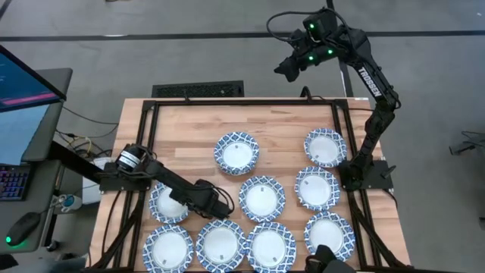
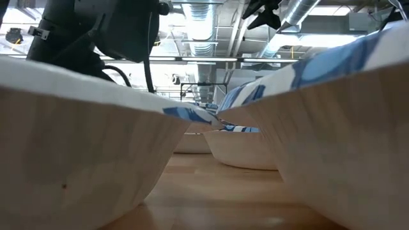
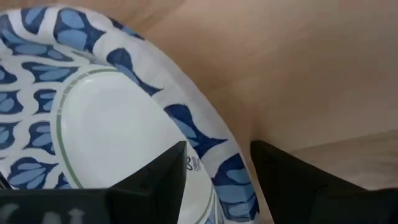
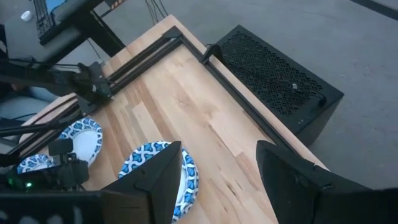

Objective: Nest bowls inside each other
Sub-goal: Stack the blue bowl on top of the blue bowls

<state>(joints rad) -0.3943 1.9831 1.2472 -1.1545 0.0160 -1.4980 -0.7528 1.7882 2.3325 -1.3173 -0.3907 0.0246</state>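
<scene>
Several white bowls with blue-patterned rims stand singly on the wooden table (image 1: 189, 129), among them one at the far middle (image 1: 236, 152) and one at the near left (image 1: 168, 203). My left gripper (image 1: 221, 208) hangs low over the near-left bowls, pointing steeply down and open. In the left wrist view its fingers stand on either side of one bowl's rim (image 3: 205, 143), one finger (image 3: 165, 177) over the bowl's inside, the other (image 3: 283, 177) over bare wood. My right gripper (image 1: 288, 68) is raised high beyond the table's far edge, open with nothing between its fingers (image 4: 214, 180).
Bowls crowd the near half and the right side of the table; two stand close before the low camera (image 2: 77, 140) (image 2: 345, 128). A black frame rail (image 1: 242, 101) runs along the far edge. Bare wood lies at the far left (image 1: 182, 125).
</scene>
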